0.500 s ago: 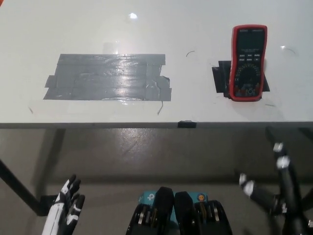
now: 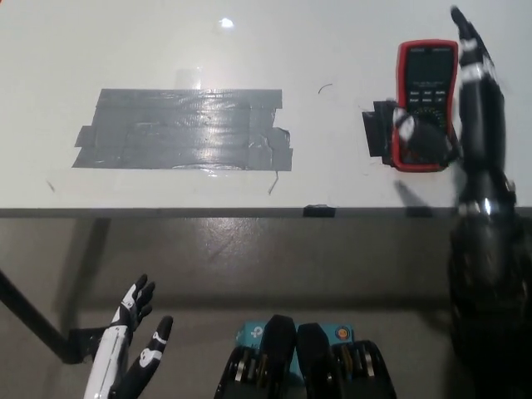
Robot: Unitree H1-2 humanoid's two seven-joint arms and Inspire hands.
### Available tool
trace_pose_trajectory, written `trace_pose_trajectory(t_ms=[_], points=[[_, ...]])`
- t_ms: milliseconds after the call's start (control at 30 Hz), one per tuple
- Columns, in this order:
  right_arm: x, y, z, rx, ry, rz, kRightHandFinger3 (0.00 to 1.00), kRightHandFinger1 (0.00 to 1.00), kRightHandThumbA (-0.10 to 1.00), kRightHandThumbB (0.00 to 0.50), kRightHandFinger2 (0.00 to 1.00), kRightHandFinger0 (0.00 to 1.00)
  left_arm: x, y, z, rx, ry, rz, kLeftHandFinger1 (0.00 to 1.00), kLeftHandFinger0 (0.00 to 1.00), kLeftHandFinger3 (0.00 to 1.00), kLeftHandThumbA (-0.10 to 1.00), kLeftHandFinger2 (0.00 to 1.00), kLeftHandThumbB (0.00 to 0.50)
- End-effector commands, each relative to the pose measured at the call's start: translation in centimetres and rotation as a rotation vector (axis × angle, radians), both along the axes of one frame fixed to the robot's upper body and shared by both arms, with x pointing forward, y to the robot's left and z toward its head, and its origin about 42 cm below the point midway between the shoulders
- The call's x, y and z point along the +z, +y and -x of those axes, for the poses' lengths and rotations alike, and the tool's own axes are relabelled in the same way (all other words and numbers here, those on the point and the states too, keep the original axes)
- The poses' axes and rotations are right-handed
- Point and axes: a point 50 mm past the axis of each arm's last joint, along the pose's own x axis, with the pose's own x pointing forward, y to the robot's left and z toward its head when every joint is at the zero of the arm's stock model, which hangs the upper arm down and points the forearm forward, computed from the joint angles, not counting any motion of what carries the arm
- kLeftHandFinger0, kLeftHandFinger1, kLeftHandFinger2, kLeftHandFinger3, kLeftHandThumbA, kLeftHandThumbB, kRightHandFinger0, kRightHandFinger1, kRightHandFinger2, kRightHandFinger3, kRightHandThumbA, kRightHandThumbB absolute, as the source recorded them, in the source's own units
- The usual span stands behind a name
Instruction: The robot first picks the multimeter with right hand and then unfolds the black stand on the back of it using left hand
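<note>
Right hand [image 2: 453, 125] has come up fast from the lower right edge and now reaches over the table [image 2: 332, 50] at the multimeter [image 2: 426, 104] — half a second ago it hung below the table edge. Left hand [image 2: 133, 345] has shifted only slightly, resting low at lower left with fingers spread, holding nothing.

Multimeter lies face up at the right of the table, red case, screen end away from the robot, its near end over a small black tape patch [image 2: 378, 133]. Big grey tape patch [image 2: 183, 129] sits well apart to the left, not involved.

Right hand looks spread, not closed — long fingers run along the meter's right side up past its top, thumb crosses its lower face. Contact with the case is likely but hard to confirm; no grip yet.

Step in hand, as judged: pick-up with the right hand. To do it well:
- settle the fingers round the right edge and thumb on the left edge, pinching across the width, not on the face
- keep the back clear — the stand is there and the left hand needs access
- grip low on the body so the lift doesn't tip
- lift straight, then turn the back toward the left hand.

Risk: pushing the meter sideways off the tape before closing.
</note>
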Motion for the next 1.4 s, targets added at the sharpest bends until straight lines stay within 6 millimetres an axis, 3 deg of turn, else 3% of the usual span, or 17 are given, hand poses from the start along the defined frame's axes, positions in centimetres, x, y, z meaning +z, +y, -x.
trace_pose_trajectory(t_ms=[0, 167, 500, 667, 1200, 1367], points=[[2.2, -0.5, -2.7, -0.119, 0.017, -0.014, 1.0, 1.0, 0.76, 0.404, 1.0, 1.0, 0.1, -0.1, -0.1, 0.003, -0.042, -0.031, 1.0, 1.0, 1.0, 0.78, 1.0, 0.085], [1.2, 0.0, -6.1, -0.168, 0.091, 0.002, 1.0, 1.0, 0.73, 0.414, 1.0, 1.0, -0.1, 0.0, 0.0, 0.002, -0.05, -0.037, 1.0, 1.0, 1.0, 0.79, 1.0, 0.083], [0.3, -0.6, -9.5, -0.249, 0.174, -0.025, 1.0, 1.0, 0.76, 0.429, 1.0, 1.0, -0.2, 0.3, 0.1, 0.0, -0.054, -0.055, 1.0, 1.0, 1.0, 0.8, 1.0, 0.085], [0.4, -1.0, -10.3, -0.261, 0.193, -0.042, 1.0, 1.0, 0.79, 0.439, 1.0, 1.0, -0.3, 0.2, 0.0, -0.004, -0.055, -0.054, 1.0, 1.0, 1.0, 0.8, 1.0, 0.095], [3.2, -0.6, -9.7, -0.235, 0.143, -0.116, 1.0, 1.0, 0.99, 0.5, 1.0, 1.0, -0.2, 0.0, 0.2, -0.017, -0.063, -0.107, 1.0, 1.0, 1.0, 0.82, 1.0, 0.096], [3.8, 0.2, -9.8, -0.189, 0.202, -0.16, 1.0, 1.0, 1.0, 0.481, 1.0, 1.0, -0.1, -0.1, 0.3, -0.021, -0.079, -0.136, 1.0, 1.0, 1.0, 0.82, 1.0, 0.075]])
